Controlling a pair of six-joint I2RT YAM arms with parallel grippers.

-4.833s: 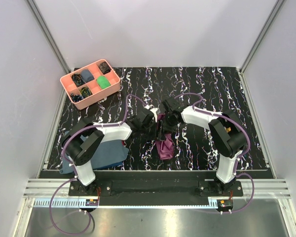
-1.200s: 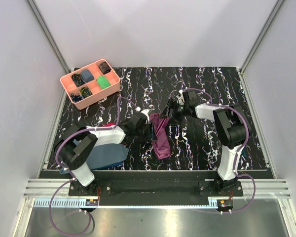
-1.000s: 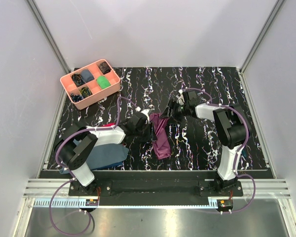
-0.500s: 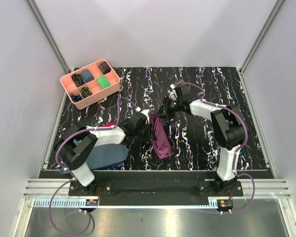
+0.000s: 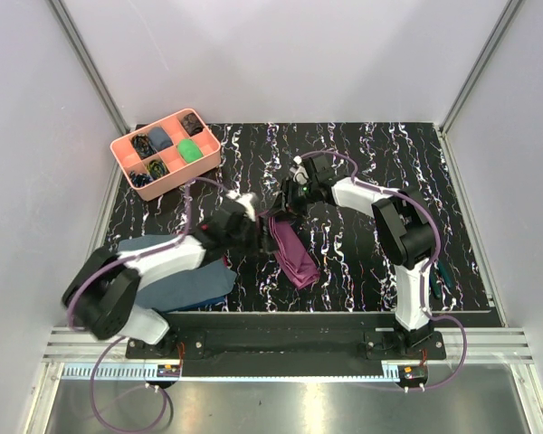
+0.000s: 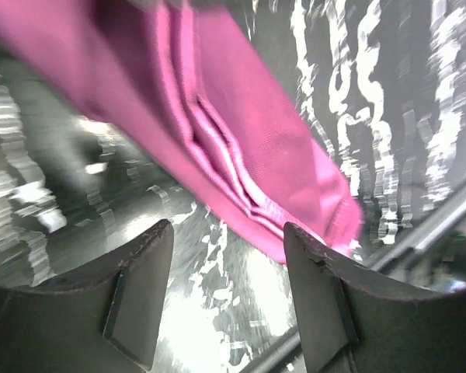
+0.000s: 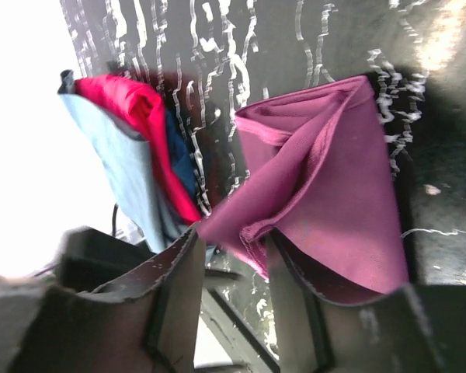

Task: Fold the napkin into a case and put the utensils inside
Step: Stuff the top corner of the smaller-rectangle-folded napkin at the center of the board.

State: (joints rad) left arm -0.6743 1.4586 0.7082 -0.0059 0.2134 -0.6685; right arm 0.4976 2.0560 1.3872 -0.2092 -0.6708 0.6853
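The plum-purple napkin (image 5: 292, 251) lies folded into a narrow strip in the middle of the table, its far end lifted. My right gripper (image 5: 285, 205) is over that far end. In the right wrist view the gripper (image 7: 231, 237) is partly open at the napkin's hemmed corner (image 7: 326, 186), which hangs up like a tent. My left gripper (image 5: 256, 226) is just left of the strip. In the left wrist view it (image 6: 227, 268) is open and empty, with the layered napkin (image 6: 241, 148) beyond its tips. A slim dark green piece (image 5: 437, 277), perhaps a utensil, shows beside the right arm.
A slate-blue cloth (image 5: 176, 276) lies at the near left under my left arm. It also shows in the right wrist view (image 7: 113, 155) with a red cloth (image 7: 144, 116) sticking out from under it. A pink compartment tray (image 5: 124, 152) stands at the far left.
My right gripper has moved left with the napkin's far end, swinging the strip over. My left arm has stretched out lower and its gripper has shifted up and left.
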